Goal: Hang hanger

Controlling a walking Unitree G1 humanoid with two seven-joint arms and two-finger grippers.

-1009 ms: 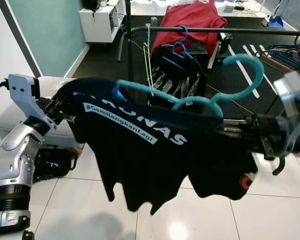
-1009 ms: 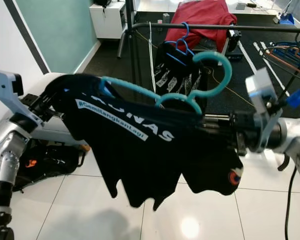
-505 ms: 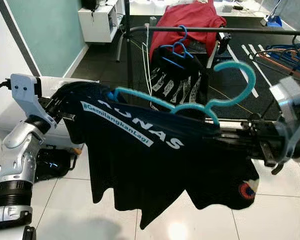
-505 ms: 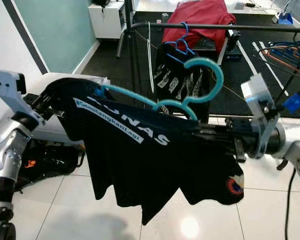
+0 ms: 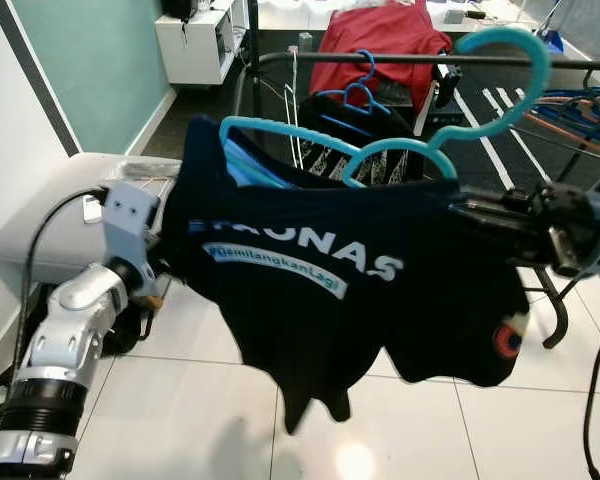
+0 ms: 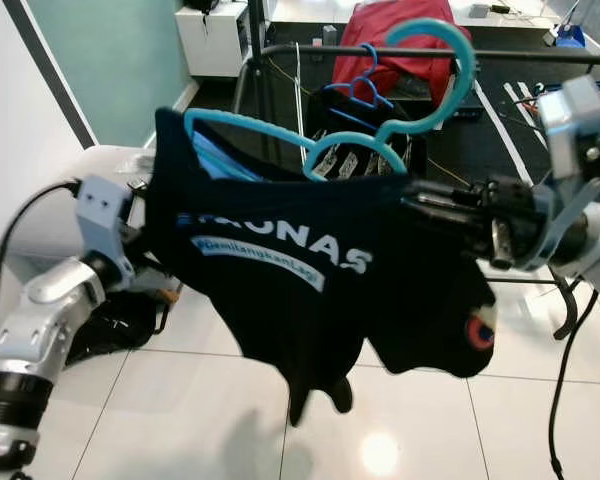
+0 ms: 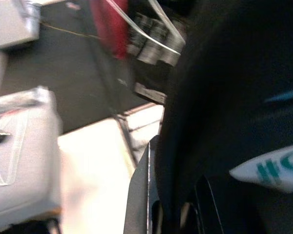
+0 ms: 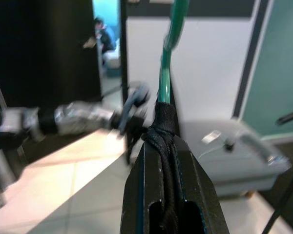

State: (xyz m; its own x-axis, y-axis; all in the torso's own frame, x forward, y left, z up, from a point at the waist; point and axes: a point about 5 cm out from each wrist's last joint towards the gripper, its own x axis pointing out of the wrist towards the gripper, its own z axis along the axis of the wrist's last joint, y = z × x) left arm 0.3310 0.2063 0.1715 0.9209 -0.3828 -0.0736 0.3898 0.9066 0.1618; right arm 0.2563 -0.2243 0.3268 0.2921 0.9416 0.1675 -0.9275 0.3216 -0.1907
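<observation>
A teal hanger (image 5: 400,150) carrying a black t-shirt (image 5: 340,280) is held up just in front of the black clothes rail (image 5: 400,60), hook at about rail height. The right gripper (image 6: 430,205) is clamped tight on the shirt's shoulder and the hanger. The left gripper (image 7: 158,204) is buried under the shirt's other side, grip can't be told tbh.

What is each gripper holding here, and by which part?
Right gripper: the teal hanger's shoulder, through the black T-shirt. Left gripper: the shirt's other side, grip hidden.
</observation>
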